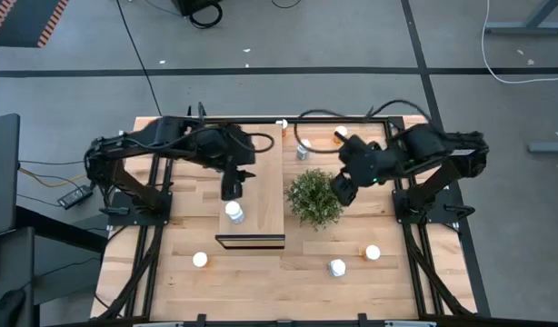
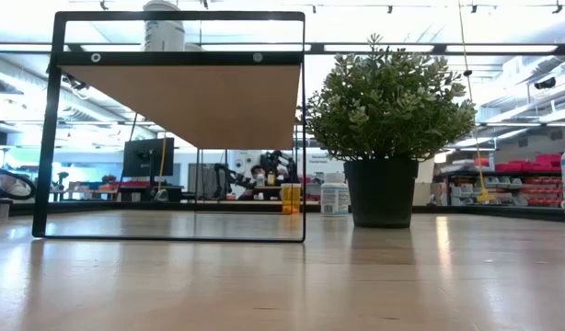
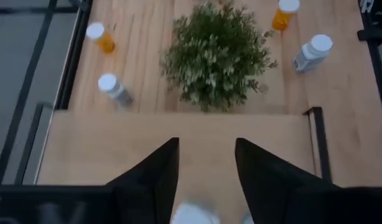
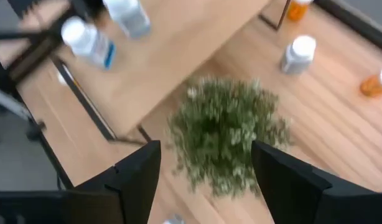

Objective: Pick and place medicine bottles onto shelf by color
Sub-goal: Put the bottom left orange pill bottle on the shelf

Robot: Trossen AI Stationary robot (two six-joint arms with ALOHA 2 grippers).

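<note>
The light-wood shelf (image 1: pixel 252 163) stands mid-table. A white bottle (image 1: pixel 234 213) stands upright on its top near the near end; it also shows in the low view (image 2: pixel 163 28). The right wrist view shows two white bottles (image 4: pixel 85 40) (image 4: pixel 125 15) on the shelf. My left gripper (image 1: pixel 231 189) hangs open over the shelf, just beyond that bottle, whose cap (image 3: pixel 194 214) shows between the fingers. My right gripper (image 1: pixel 343 189) is open and empty over the plant (image 1: pixel 315 198). Other bottles stand on the table: orange (image 1: pixel 200 260), white (image 1: pixel 337 267), orange (image 1: pixel 373 252), orange, white (image 1: pixel 302 150), orange (image 1: pixel 340 136).
The bushy potted plant (image 2: pixel 393 119) stands right of the shelf, under my right gripper (image 4: pixel 206 186). The shelf's dark frame (image 2: pixel 52 138) rises from the table. A black rail (image 1: pixel 261 119) runs along the table's far edge.
</note>
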